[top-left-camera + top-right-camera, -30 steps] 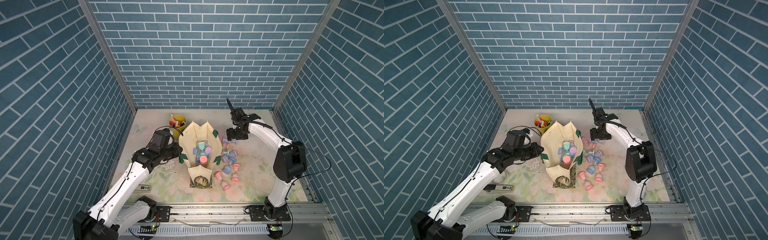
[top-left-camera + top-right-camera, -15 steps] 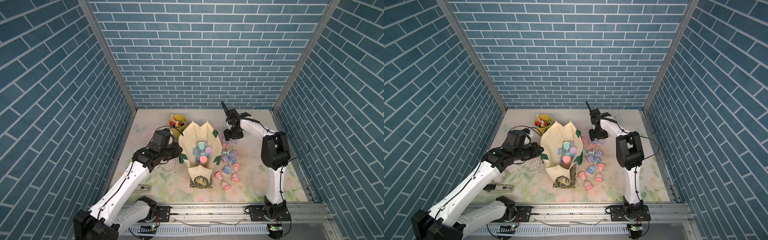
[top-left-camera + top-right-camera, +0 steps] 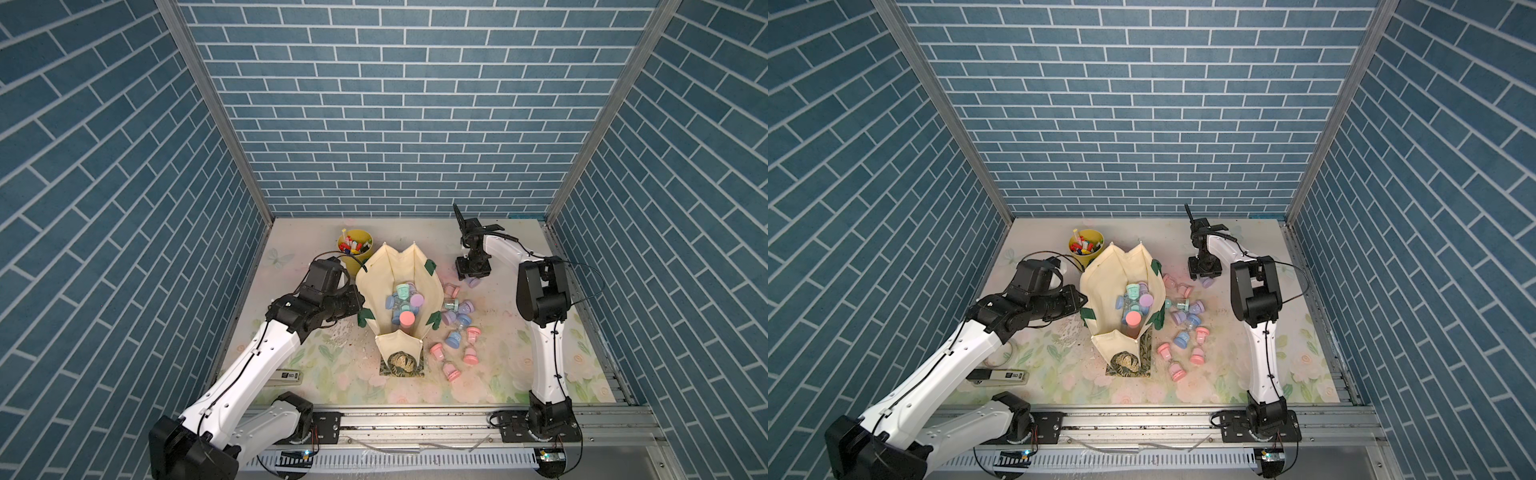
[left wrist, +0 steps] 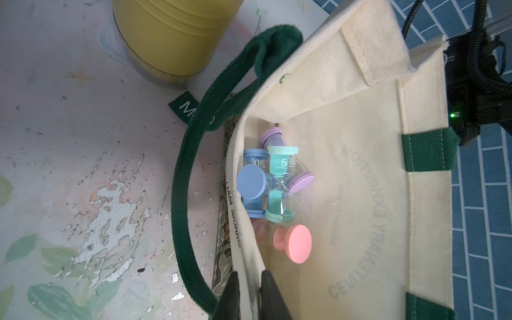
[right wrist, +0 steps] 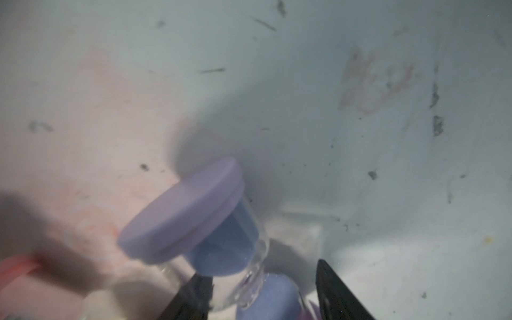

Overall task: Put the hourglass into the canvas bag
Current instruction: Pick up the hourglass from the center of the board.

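Two arms, one change: my left gripper (image 4: 249, 291) stays pinched on the canvas bag (image 4: 360, 180) rim, while right of the bag my right gripper (image 5: 260, 271) has dropped and narrowed, half-wide astride the lilac hourglass (image 5: 182, 210) on the mat (image 5: 360, 110), one finger touching glass, the other just clear. Left of the bag, a yellow cup (image 4: 171, 36) holds markers (image 3: 354, 246). The bag's edge reads MORRIS; inside I read 30 on a blue hourglass (image 4: 250, 181) and 5 on a teal hourglass (image 4: 282, 163), beside a pink hourglass (image 4: 297, 243).

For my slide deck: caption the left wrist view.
Left end effector pinching the canvas bag rim; hourglasses piled inside.
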Motion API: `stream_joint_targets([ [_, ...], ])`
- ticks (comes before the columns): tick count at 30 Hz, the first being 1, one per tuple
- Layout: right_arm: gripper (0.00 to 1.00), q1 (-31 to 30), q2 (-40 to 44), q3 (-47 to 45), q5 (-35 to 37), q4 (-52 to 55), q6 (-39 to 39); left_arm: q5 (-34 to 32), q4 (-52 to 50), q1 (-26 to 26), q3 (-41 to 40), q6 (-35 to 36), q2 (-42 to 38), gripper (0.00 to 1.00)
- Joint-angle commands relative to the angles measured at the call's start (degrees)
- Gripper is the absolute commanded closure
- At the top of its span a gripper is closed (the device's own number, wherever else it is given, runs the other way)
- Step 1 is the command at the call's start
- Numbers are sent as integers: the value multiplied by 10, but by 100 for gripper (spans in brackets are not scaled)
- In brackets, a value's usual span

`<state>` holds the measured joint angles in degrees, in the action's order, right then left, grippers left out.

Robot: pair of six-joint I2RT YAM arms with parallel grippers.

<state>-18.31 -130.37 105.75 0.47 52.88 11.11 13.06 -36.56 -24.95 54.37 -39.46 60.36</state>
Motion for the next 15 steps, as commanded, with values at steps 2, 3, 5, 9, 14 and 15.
stream_joint_targets([
  [2, 52, 17, -4, 1, -11, 20, 38, -10, -14, -3, 15, 7, 5, 82],
  [3, 57, 19, -2, -4, -12, 19, 45, -11, -13, -3, 16, 8, 6, 82],
  [5, 66, 20, 12, -28, -12, 8, 60, -9, -9, -3, 17, 10, 8, 79],
  [9, 77, 25, 43, -98, -19, -32, 88, -6, 3, -3, 19, 14, 22, 74],
  [14, 94, 28, 142, -162, -29, -56, 130, -9, 8, -3, 15, 13, 18, 62],
  [15, 96, 27, 169, -177, -33, -62, 139, -10, 7, -3, 16, 13, 21, 62],
])
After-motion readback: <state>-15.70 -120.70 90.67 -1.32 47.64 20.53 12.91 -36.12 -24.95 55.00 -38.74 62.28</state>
